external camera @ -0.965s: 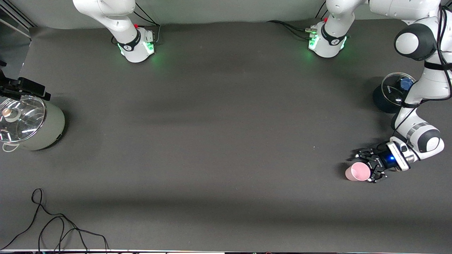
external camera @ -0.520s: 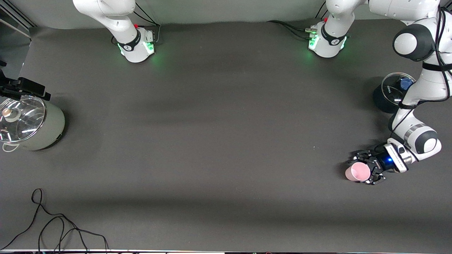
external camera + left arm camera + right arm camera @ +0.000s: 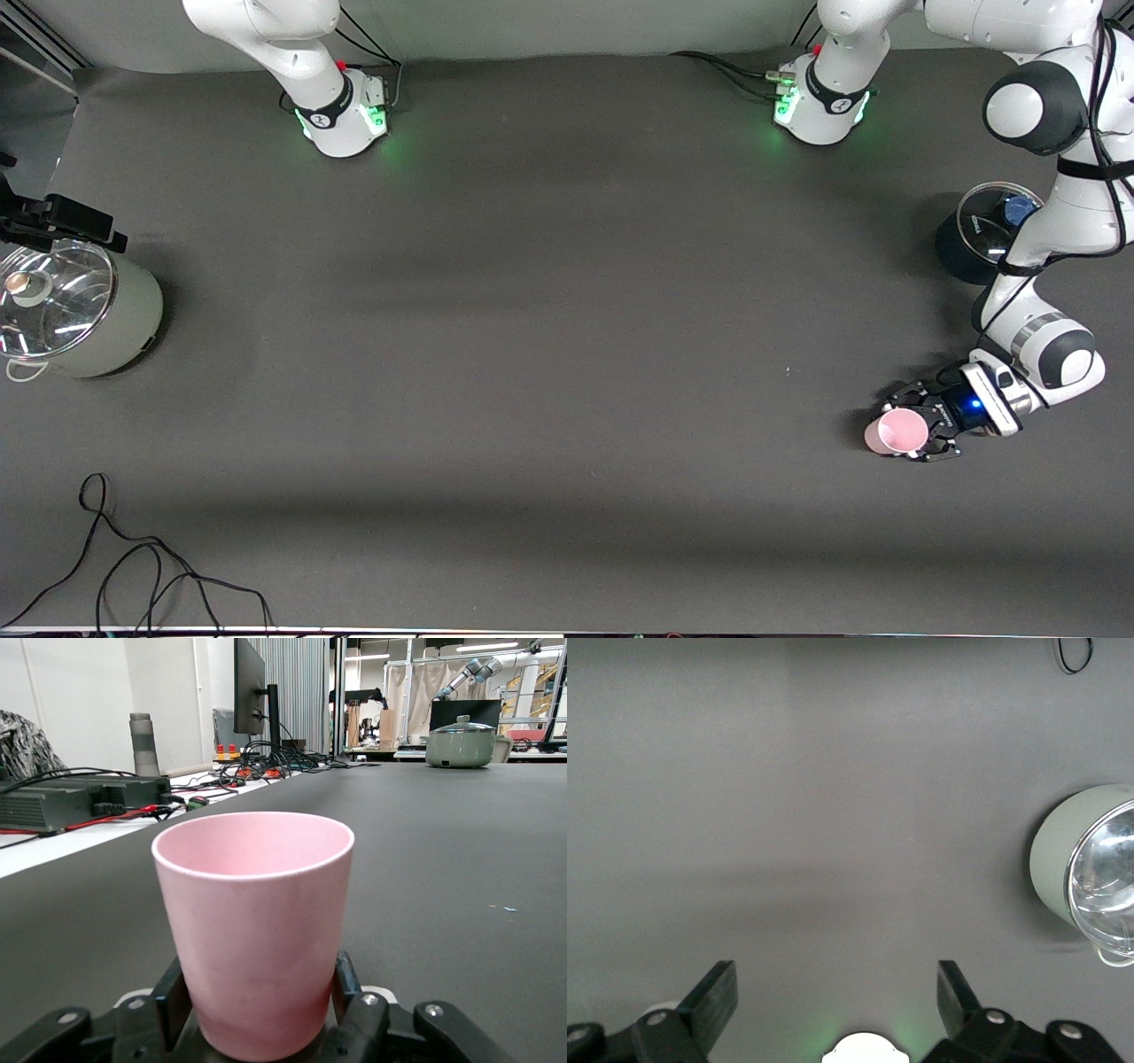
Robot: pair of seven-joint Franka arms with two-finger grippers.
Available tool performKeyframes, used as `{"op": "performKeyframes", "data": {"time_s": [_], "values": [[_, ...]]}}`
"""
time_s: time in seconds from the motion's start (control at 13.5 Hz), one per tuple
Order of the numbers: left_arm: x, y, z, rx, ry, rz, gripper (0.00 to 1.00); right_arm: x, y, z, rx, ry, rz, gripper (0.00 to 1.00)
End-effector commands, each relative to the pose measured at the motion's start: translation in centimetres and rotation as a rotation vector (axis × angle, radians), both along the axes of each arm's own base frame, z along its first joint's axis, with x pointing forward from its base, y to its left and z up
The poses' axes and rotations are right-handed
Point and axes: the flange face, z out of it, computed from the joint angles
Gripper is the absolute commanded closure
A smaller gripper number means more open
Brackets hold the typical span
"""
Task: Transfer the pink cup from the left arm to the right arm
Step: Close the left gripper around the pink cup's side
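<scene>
A: Front view?
B: The left gripper (image 3: 912, 431) clamps the upright pink cup (image 3: 897, 431) on the table (image 3: 567, 354), toward the left arm's end.
A: Left wrist?
B: Fingers (image 3: 173, 999) squeeze the cup's base.
A: Right wrist?
B: The right gripper (image 3: 837, 992) hangs spread wide, waiting over the table near the pale pot (image 3: 1090, 870).

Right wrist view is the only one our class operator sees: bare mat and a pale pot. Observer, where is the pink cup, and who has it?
Observer: The pink cup stands upright on the mat near the left arm's end.
Operator: Is it gripped?
Observer: Yes, the left tool is shut on its lower body, its fingers pressing both sides.
Operator: And my own tool?
Observer: The right tool is open, high above the table beside the pale lidded pot, waiting.
</scene>
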Motion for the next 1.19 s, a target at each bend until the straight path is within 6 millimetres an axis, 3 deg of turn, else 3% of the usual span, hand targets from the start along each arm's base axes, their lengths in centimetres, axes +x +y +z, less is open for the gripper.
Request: {"op": "performKeyframes", "data": {"time_s": [0.0, 0.3, 0.67, 0.89, 1.11], "values": [[1.7, -0.1, 2.6, 0.005, 0.027, 0.031, 0.51, -0.1, -0.2, 0.5, 0.001, 0.001, -0.017, 0.00], [4.0, -1.4, 7.5, -0.005, 0.101, 0.050, 0.56, 0.1, -0.8, 0.1, 0.011, 0.006, -0.021, 0.00], [6.2, -4.5, 16.1, -0.032, 0.184, 0.108, 0.60, 0.0, -1.2, 0.1, 0.032, 0.012, -0.026, 0.00], [6.6, -8.5, 20.8, -0.030, 0.246, 0.157, 0.60, 0.6, -0.4, -1.0, 0.025, 0.033, -0.013, 0.00], [5.6, -13.0, 25.2, -0.020, 0.293, 0.239, 0.60, 1.0, -0.5, -1.7, 0.026, 0.045, -0.015, 0.00]]}}
